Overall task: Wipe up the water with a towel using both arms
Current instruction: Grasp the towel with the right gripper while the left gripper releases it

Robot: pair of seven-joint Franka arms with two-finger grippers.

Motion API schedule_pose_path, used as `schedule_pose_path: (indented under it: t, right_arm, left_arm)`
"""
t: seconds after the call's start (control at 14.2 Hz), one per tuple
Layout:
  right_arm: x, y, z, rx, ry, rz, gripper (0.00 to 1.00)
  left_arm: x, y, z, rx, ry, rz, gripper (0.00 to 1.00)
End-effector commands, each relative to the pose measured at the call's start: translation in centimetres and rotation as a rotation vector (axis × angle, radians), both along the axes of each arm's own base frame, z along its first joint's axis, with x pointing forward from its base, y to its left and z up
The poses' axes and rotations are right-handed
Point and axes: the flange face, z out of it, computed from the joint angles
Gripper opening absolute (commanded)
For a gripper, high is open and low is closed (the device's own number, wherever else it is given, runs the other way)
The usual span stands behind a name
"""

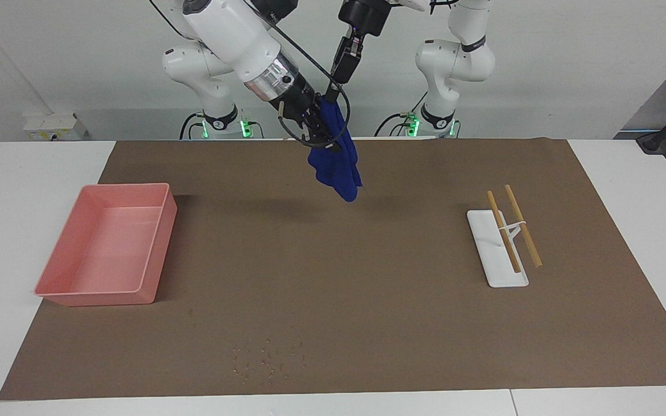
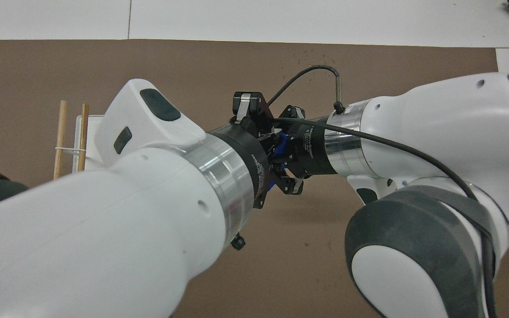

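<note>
The deep blue towel [image 1: 337, 156] hangs in the air over the middle of the mat. My left gripper [image 1: 332, 92] points down from above and is shut on the towel's top corner. My right gripper [image 1: 317, 130] comes in from the side, against the towel's upper part, just below the left gripper. In the overhead view both wrists meet over the middle of the mat. There only a sliver of the towel [image 2: 282, 143] shows between the left gripper [image 2: 267, 140] and the right gripper [image 2: 288, 152]. Small water drops [image 1: 263, 358] lie on the mat far from the robots.
A brown mat [image 1: 367, 323] covers the table. A pink bin [image 1: 110, 251] stands toward the right arm's end. A white tray [image 1: 498, 257] with two wooden sticks [image 1: 522, 225] lies toward the left arm's end. The drops also show in the overhead view [image 2: 307, 57].
</note>
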Motion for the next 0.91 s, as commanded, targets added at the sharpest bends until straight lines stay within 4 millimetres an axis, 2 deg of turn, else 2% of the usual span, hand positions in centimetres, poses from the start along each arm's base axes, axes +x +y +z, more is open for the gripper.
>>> schedule_pose_path:
  t: [0.0,0.07,0.14,0.42,0.49,0.7,0.84]
  right_arm:
    - [-0.1,-0.5,0.6,-0.02,-0.052,0.018,0.0]
    - [-0.1,-0.5,0.6,-0.025,-0.054,0.019,0.0]
    - [-0.1,-0.6,0.7,-0.033,-0.061,0.019,0.0]
    - [0.8,-1.5,0.9,-0.109,-0.143,0.028,0.0]
    - [1.3,-2.0,0.7,-0.125,-0.152,0.025,0.0]
    - [4.2,-5.9,-1.1,-0.161,-0.237,0.059,0.0]
    - [6.8,-7.5,-2.7,-0.182,-0.344,0.082,0.0]
  left_arm:
    - [0.0,0.3,-0.1,-0.003,0.005,0.006,0.82]
    - [-0.2,0.4,0.0,0.003,0.008,0.007,1.0]
    - [-0.1,0.5,-0.5,0.017,0.009,0.005,1.0]
    - [2.3,4.9,-2.2,0.147,0.018,-0.051,1.0]
    - [3.5,6.9,-2.7,0.18,0.027,-0.06,1.0]
    - [6.2,12.5,-3.7,0.283,0.051,-0.128,1.0]
    - [6.4,16.1,-5.2,0.397,0.068,-0.278,1.0]
